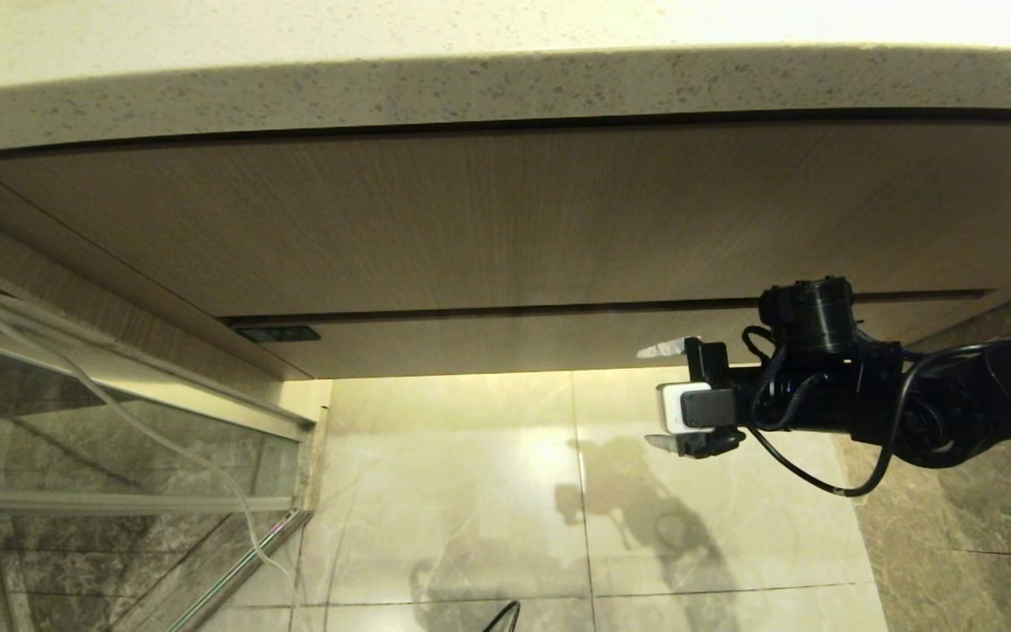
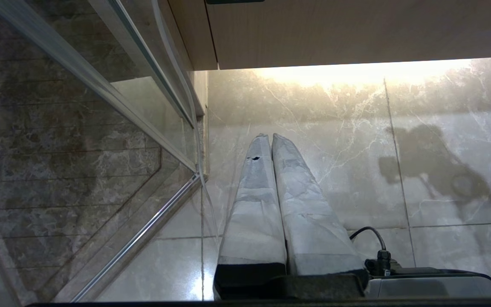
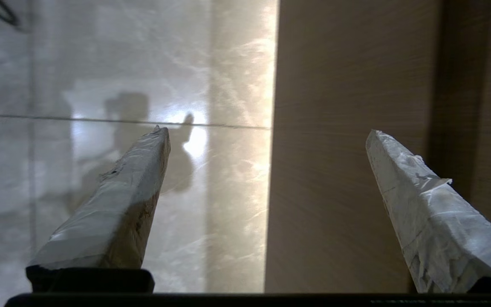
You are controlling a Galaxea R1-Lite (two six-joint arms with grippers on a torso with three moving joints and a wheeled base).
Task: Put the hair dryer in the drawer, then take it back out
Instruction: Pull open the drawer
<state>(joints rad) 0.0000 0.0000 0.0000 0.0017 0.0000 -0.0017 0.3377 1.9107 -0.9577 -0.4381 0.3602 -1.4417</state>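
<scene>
The right arm reaches in level from the right, below the speckled counter (image 1: 505, 88). Its right gripper (image 1: 668, 397) points sideways along the narrow wood-grain front, probably the drawer (image 1: 505, 344), just under the taller front panel (image 1: 505, 219). Its jaws are spread wide and hold nothing. The left gripper (image 2: 267, 140) hangs over the marble floor (image 2: 335, 140), jaws pressed together. The hair dryer is not in sight.

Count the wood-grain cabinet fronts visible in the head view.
2. A tall front sits right under the countertop; a narrow front runs below it, above the floor. The right pincer covers part of the narrow one.
</scene>
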